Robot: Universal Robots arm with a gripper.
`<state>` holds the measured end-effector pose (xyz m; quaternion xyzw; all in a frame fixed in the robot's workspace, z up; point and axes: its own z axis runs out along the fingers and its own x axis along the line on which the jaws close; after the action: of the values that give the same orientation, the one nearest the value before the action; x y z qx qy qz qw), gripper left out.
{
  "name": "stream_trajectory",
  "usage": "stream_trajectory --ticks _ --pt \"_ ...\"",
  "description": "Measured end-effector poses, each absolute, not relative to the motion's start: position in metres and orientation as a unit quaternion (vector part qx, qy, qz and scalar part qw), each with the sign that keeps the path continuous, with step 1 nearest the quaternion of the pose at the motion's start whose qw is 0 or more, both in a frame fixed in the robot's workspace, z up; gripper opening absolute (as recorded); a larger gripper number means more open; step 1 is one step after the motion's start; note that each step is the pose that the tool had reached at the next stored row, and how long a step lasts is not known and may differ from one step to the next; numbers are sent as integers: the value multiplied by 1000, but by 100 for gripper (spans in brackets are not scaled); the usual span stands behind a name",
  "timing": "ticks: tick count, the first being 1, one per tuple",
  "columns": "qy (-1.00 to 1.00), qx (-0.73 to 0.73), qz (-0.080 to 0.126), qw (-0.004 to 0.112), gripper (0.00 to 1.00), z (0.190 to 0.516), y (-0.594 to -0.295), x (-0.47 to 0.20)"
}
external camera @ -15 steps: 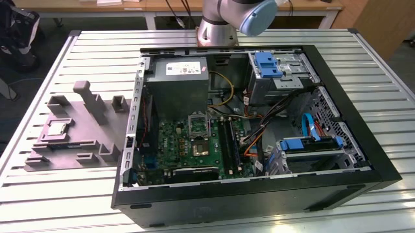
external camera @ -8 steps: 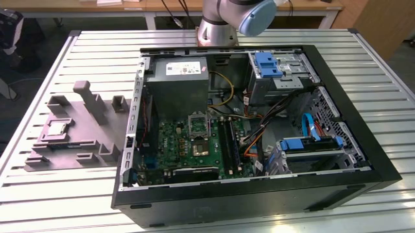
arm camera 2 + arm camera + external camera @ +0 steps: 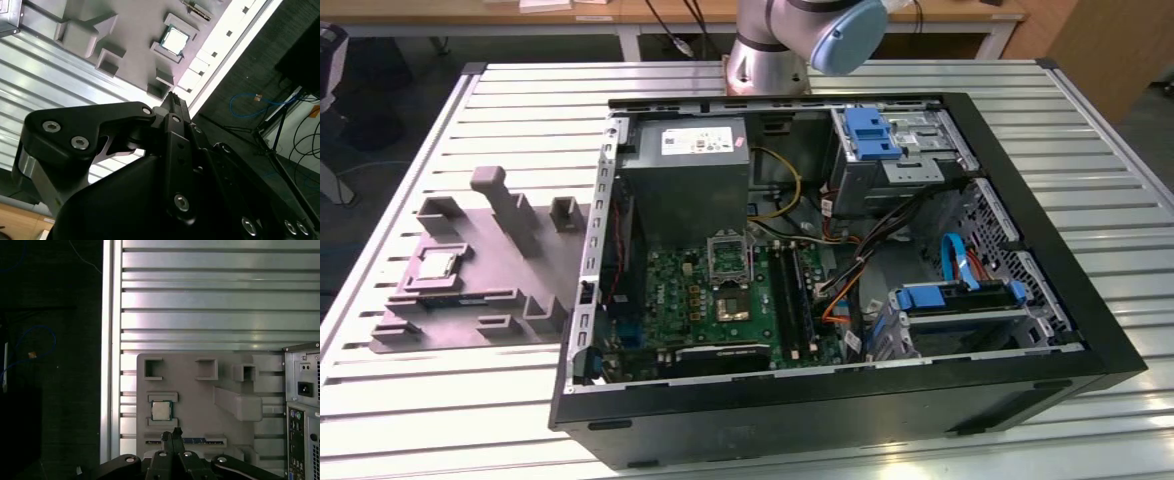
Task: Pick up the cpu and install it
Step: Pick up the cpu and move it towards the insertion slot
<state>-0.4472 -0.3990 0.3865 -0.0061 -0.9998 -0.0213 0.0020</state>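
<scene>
The cpu (image 3: 438, 263) is a small square chip with a silvery top. It lies flat in a recess of the grey fixture tray (image 3: 494, 290), on the slatted table at the exterior view's left of the open computer case. Both wrist views look down on the cpu (image 3: 161, 410) (image 3: 175, 41) from well above. My gripper (image 3: 172, 436) (image 3: 173, 101) hangs high over the tray's edge near the chip, shut, its black fingertips pressed together with nothing between them. Inside the case, the green motherboard (image 3: 720, 305) carries a square metal socket frame (image 3: 727, 257).
The black case (image 3: 854, 400) also holds a grey power supply box (image 3: 683, 170), blue drive brackets (image 3: 870, 135), and bundled cables (image 3: 854, 270). The tray has raised blocks (image 3: 237, 402). The table edge (image 3: 111, 340) drops to a dark floor. The arm's base (image 3: 767, 55) stands behind the case.
</scene>
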Motion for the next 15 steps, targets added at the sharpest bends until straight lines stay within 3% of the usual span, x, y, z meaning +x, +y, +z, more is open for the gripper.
stream_trajectory --ticks 12,15 --pt "-1000 -6 -21 5 11 387 -399 -447" --pt "-1000 -6 -21 5 23 387 -399 -447"
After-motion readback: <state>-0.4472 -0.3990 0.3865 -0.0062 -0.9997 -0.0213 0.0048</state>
